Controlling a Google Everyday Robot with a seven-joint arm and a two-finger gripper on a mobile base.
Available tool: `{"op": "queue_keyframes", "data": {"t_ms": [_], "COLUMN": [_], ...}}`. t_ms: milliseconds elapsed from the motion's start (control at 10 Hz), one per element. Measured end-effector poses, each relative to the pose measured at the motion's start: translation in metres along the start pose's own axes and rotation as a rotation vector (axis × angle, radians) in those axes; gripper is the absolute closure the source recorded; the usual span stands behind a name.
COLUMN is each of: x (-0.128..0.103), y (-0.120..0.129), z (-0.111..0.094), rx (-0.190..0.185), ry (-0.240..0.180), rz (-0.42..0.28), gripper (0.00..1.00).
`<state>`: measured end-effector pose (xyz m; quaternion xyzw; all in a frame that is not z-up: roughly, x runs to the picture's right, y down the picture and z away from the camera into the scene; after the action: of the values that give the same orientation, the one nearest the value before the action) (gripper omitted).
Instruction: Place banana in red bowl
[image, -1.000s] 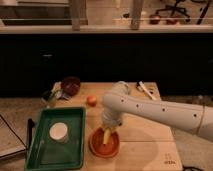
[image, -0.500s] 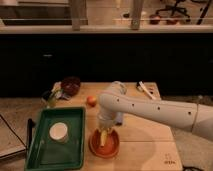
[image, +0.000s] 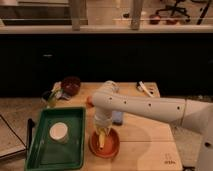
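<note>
Banana (image: 102, 139) hangs below the gripper (image: 103, 131), over the red bowl (image: 112, 147).

Gripper (image: 103, 132) hanging over red bowl (image: 105, 143) nr front edge w/ banana (image: 102, 138) inside; tray (image: 56, 138) sitting just left

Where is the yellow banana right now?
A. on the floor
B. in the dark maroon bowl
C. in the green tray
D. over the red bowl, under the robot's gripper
D. The banana hangs from the gripper, reaching into the red bowl.
</note>
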<state>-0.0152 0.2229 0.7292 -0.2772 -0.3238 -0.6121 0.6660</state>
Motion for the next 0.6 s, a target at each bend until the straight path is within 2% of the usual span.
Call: {"op": "queue_keyframes", "data": {"t_ms": [200,600], "x": [0.0006,-0.001], "y": [0.0004,0.0044], "z": [0.0021,0.0022], "rx": [-0.014,-0.014], "ry": [-0.03,-0.033], "rz": [-0.001,-0.011], "gripper": [0.72,0.31]}}
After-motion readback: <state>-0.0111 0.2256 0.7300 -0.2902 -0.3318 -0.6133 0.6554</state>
